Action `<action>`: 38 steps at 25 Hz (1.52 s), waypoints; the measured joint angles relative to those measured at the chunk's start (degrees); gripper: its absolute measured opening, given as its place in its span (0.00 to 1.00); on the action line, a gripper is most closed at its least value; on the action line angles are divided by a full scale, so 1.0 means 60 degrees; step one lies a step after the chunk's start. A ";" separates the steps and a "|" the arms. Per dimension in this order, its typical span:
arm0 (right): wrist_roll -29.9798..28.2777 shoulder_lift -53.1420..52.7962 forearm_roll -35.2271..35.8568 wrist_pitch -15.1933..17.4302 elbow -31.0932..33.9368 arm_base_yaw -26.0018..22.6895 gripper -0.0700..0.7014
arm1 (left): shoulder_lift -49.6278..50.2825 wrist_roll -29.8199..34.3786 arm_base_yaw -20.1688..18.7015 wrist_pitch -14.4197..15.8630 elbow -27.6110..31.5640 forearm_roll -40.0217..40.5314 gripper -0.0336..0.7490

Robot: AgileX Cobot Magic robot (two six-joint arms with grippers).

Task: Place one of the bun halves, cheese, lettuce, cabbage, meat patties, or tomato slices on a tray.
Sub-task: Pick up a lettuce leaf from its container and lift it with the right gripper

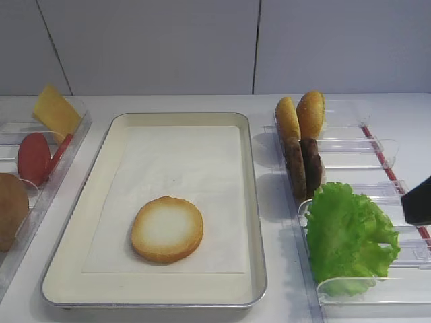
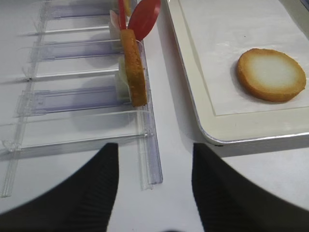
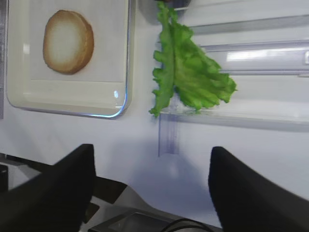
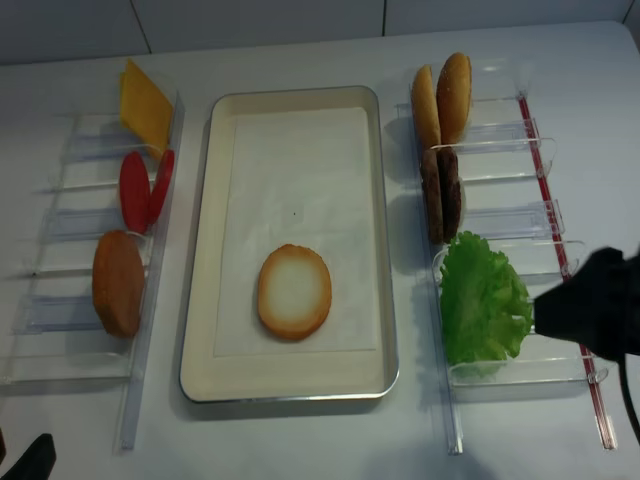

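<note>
One bun half [image 1: 167, 229], cut face up, lies on the paper liner of the cream tray [image 1: 256, 202]. Two more bun halves [image 1: 300, 116], the meat patties [image 1: 304, 165] and the lettuce [image 1: 347, 235] stand in the right bins. The cheese [image 1: 55, 111], tomato slices [image 1: 34, 157] and another bun half [image 1: 12, 208] stand in the left bins. No cabbage shows. My right gripper [image 3: 152, 154] hangs open and empty just right of the lettuce [image 3: 186, 72]. My left gripper [image 2: 154, 150] is open and empty near the tray's front left corner [image 2: 217, 137].
Clear plastic bin racks [image 4: 500, 215] flank the tray on both sides, with a red strip [image 4: 560, 250] along the right one. The left rack's rail end [image 2: 149, 169] lies below my left fingers. A white wall stands behind the table.
</note>
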 joint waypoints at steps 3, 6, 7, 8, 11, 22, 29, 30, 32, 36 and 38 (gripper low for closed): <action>-0.0308 0.0665 0.0541 -0.0039 0.0000 0.0000 0.75 | 0.0000 0.0000 0.0000 0.0000 0.0000 0.0000 0.46; -0.0328 0.1166 0.0514 -0.0189 -0.0025 0.0231 0.74 | 0.0000 0.0000 0.0000 0.0000 0.0000 0.0000 0.46; -0.0159 0.1288 0.0314 -0.0307 -0.0023 0.0472 0.74 | 0.0000 0.0000 0.0000 0.0000 0.0000 0.0000 0.46; 0.0073 0.1416 0.0091 -0.0421 -0.0023 0.0739 0.74 | 0.0000 0.0000 0.0000 0.0000 0.0000 0.0000 0.46; 0.0994 0.1966 -0.0682 -0.0986 -0.0029 0.1951 0.74 | 0.0000 0.0000 0.0000 0.0000 0.0000 0.0000 0.46; 0.2762 0.4360 -0.2482 -0.2335 -0.0946 0.3879 0.74 | 0.0000 0.0000 0.0000 0.0000 0.0000 0.0000 0.46; 0.2762 0.5176 -0.2614 -0.2521 -0.1281 0.3899 0.65 | 0.0000 0.0000 0.0000 0.0000 0.0000 0.0000 0.46; 0.2762 0.5206 -0.2614 -0.2521 -0.1305 0.3899 0.63 | 0.0000 0.0000 0.0000 0.0000 0.0000 0.0000 0.46; 0.2723 0.5220 -0.2614 -0.2567 -0.1416 0.3904 0.57 | 0.0000 0.0000 0.0000 0.0000 0.0000 0.0000 0.46; 0.2685 0.5220 -0.2900 -0.2644 -0.1566 0.3920 0.35 | 0.0000 0.0000 0.0000 0.0000 0.0000 0.0000 0.46; 0.2685 0.5220 -0.3053 -0.2644 -0.1566 0.3920 0.23 | 0.0000 0.0000 0.0000 0.0000 0.0000 0.0000 0.46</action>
